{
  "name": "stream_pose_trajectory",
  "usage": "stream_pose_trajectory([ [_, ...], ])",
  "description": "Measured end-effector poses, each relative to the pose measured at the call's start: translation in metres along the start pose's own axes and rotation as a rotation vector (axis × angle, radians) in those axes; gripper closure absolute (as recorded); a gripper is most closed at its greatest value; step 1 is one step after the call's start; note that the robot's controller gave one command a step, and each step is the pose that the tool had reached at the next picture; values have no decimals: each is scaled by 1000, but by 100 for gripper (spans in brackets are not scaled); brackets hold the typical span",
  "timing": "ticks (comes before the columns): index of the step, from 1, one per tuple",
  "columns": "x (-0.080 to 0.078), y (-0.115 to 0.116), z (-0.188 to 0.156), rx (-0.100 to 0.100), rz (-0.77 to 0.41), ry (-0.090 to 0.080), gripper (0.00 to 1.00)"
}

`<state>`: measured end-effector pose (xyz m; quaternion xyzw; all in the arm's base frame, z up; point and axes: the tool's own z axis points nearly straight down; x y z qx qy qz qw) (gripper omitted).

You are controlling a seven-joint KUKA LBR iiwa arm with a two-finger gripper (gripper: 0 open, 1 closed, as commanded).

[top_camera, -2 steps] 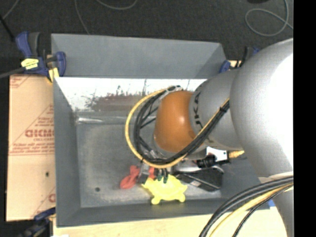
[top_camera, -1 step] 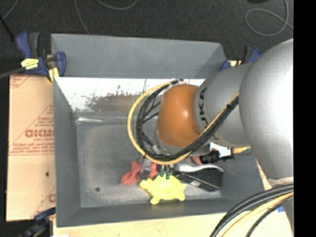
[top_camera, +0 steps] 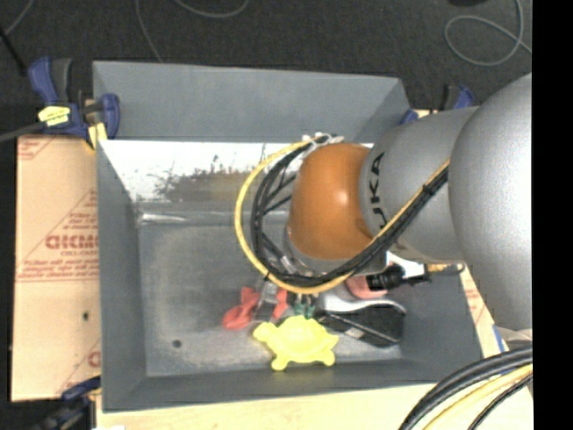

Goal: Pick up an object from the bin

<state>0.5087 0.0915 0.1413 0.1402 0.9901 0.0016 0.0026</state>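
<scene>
A grey metal bin (top_camera: 116, 267) sits on a light board, its few loose things lying near the wall at the bottom of the view. The arm's orange wrist cover (top_camera: 327, 204) hangs low there, apparently to bring the gripper (top_camera: 288, 303) onto them. It is just above a yellow toy (top_camera: 297, 343), between a red piece (top_camera: 240, 313) and a black object (top_camera: 369, 322). Whether the gripper is spread or closed cannot be told.

We find the far left of the bin (top_camera: 121, 267) bare and open from above. The arm (top_camera: 403, 204) overhangs the right half. 3 things crowd the near wall: a red piece (top_camera: 238, 314), a yellow turtle-shaped toy (top_camera: 295, 344) and a black-and-white object (top_camera: 380, 330).
</scene>
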Motion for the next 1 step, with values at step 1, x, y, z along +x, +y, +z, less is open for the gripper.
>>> stream_pose_trajectory([
  [1,-1,0,-10,0,-1,-1,100],
])
